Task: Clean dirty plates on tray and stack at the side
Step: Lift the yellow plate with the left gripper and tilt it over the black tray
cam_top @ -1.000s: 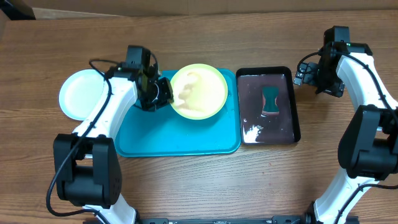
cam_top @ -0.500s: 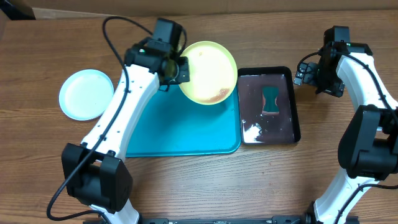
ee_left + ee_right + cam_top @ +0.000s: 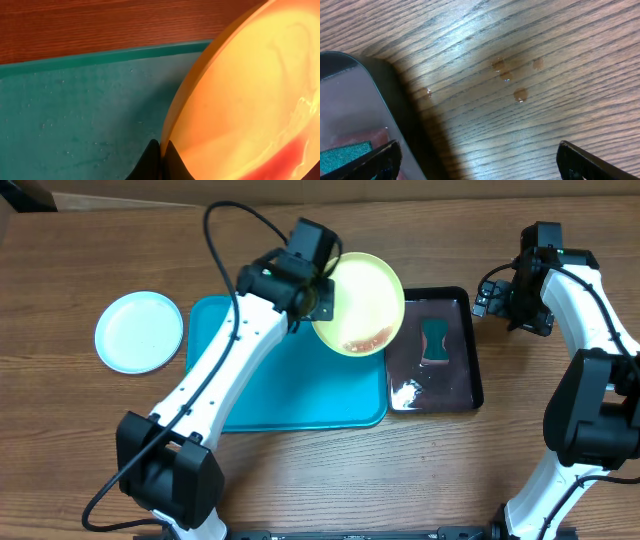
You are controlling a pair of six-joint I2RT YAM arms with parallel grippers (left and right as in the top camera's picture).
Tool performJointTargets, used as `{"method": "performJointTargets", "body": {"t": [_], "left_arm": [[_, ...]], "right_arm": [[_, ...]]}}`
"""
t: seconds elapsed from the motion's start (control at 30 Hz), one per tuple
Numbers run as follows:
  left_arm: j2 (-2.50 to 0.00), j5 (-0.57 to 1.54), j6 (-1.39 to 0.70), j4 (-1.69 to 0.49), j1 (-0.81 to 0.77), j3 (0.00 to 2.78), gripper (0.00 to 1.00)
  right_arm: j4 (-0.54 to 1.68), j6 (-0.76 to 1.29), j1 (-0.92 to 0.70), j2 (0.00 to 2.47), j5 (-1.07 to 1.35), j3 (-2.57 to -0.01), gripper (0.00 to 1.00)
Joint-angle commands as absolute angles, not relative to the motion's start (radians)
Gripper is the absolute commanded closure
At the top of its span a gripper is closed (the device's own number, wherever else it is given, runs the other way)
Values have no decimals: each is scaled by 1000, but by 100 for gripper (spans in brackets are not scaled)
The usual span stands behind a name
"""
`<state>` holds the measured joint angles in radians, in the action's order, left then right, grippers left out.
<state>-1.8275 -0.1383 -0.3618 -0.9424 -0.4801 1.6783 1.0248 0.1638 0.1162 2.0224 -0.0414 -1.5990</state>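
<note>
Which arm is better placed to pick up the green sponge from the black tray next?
Right. The right gripper hangs open just beside the black tray where the sponge lies, while the left gripper is shut on the rim of the tilted yellow-green plate.

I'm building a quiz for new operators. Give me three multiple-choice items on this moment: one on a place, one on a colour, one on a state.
1. Where does the pale plate lie relative to the turquoise tray?
A on it; B on the table, left of it; C on the table, right of it.
2. What colour is the sponge in the black tray?
A green; B red; C white.
3. What does the left gripper do?
A hangs open; B grips the sponge; C grips the yellow-green plate by its rim.

Key: B, wood surrounds it; A, the overhead view shows green; C, the wrist view shows fingertips pinching the rim.
</note>
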Motion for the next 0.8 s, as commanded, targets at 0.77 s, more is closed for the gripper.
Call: {"method": "performJointTargets", "body": {"t": [0.77], "left_arm": [[-1831,-818,-179,-796,-933,1709,96]], "right_arm": [[1022,168,113,2000,-44,-1617,0]]}}
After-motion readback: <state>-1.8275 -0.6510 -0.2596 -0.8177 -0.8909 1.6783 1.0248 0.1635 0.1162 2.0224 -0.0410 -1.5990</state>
